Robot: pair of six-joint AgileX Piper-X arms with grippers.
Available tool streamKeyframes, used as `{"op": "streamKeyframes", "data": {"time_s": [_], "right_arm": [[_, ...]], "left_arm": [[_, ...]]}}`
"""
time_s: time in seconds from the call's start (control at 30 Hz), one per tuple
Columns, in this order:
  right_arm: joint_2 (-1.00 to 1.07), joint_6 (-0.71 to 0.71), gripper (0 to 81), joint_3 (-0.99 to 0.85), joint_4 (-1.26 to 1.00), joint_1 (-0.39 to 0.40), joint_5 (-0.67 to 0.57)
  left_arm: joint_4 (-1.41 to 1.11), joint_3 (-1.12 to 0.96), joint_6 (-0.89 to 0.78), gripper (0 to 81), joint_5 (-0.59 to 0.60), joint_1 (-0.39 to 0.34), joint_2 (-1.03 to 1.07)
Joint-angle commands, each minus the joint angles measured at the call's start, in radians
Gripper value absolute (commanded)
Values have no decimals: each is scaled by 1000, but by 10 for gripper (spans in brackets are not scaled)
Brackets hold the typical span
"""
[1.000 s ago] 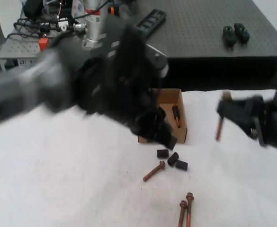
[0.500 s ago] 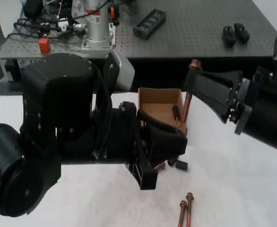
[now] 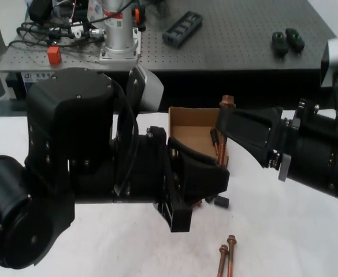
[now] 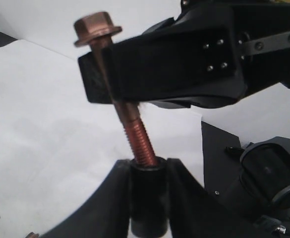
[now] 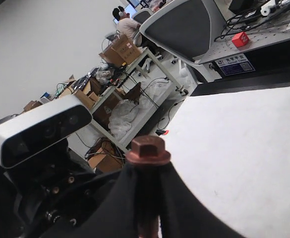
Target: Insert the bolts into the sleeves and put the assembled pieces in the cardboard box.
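Bright, diffuse light from above; white cloth point(image 3: 296, 242) nearly washed out, soft grey shadows; dull sheen on bolt point(image 4: 97, 29).

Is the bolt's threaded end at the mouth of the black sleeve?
Yes, the bolt meets with its thread the top of the sleeve in the left tool.

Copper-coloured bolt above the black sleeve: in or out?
Barely in. The copper-coloured bolt has its threaded tip in the mouth of the black cylindrical sleeve held by the left gripper; most of its shank is outside.
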Motion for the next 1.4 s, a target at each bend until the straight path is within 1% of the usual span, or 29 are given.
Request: {"op": "streamKeyframes", "data": {"time_s": [0.0, 0.17, 0.3, 0.43, 0.6, 0.67, 0.7, 0.73, 0.8, 0.83, 0.87, 0.9, 0.97, 1.03, 1.13, 1.2, 1.27, 1.37], "right_arm": [[2, -33, 49, -3, 19, 6, 7], [2, -36, 49, -3, 19, 6, 11], [2, -36, 49, -3, 19, 6, 3], [2, -36, 49, -3, 19, 6, -10], [2, -36, 49, -3, 19, 6, -62], [2, -36, 22, -3, 19, 6, -67], [2, -36, 27, -3, 19, 6, -75], [2, -38, 109, -3, 19, 6, -83], [-1, -38, 330, -3, 19, 6, -84], [-6, -34, 415, -3, 19, 4, -80], [-15, -26, 450, -3, 19, -3, -80], [-26, -17, 447, -3, 21, -13, -80], [-69, -13, 413, -3, 61, -46, -83], [-127, -17, 402, -3, 140, -87, -83], [-211, -106, 403, -3, 362, -143, -67], [-254, -180, 403, -3, 523, -169, -17], [-279, -245, 403, -3, 688, -181, 53], [-275, -308, 403, -3, 864, -177, 159]], "left_arm": [[-50, -12, -9, 7, -3, 0, -13], [-50, -12, -9, 7, -5, 0, -13], [-50, -12, -50, 7, -104, 0, -13], [-76, -12, -73, 7, -154, 0, -13], [-104, -12, -77, 7, -150, 0, -13], [-104, -12, -53, 7, -118, 0, -13], [-104, -12, -38, 7, -108, 0, -13], [-104, -12, -21, 7, -104, 0, -13], [-104, -12, -4, 7, -107, 0, -13], [-104, -12, 4, 7, -111, 0, -13], [-104, -12, 5, 7, -138, 0, -13], [-104, -12, 5, 7, -175, 0, -13], [-104, -19, 7, 7, -284, 4, 5], [-104, -53, -44, 7, -351, 24, 48], [-104, -160, -171, 7, -377, 72, 174], [-83, -272, -235, 7, -397, 102, 295], [5, -415, -263, 7, -399, 126, 412], [234, -657, -258, 7, -399, 146, 617]]}}
